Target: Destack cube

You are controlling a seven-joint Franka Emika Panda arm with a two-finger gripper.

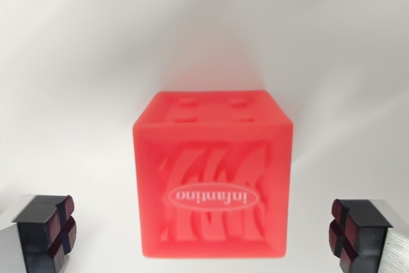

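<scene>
A red-orange soft cube [214,174] fills the middle of the wrist view, standing on a white surface. Its near face carries wavy relief and an upside-down oval "infantino" logo; the face seen above that one shows several rounded dimples. My gripper [203,234] is open, its two dark-padded fingers [54,228] at the lower left and lower right corners. The cube sits between them with clear gaps on both sides, touching neither finger. No other cube can be seen under this one.
A plain white surface [83,62] surrounds the cube on every side, with a soft shadow behind the cube.
</scene>
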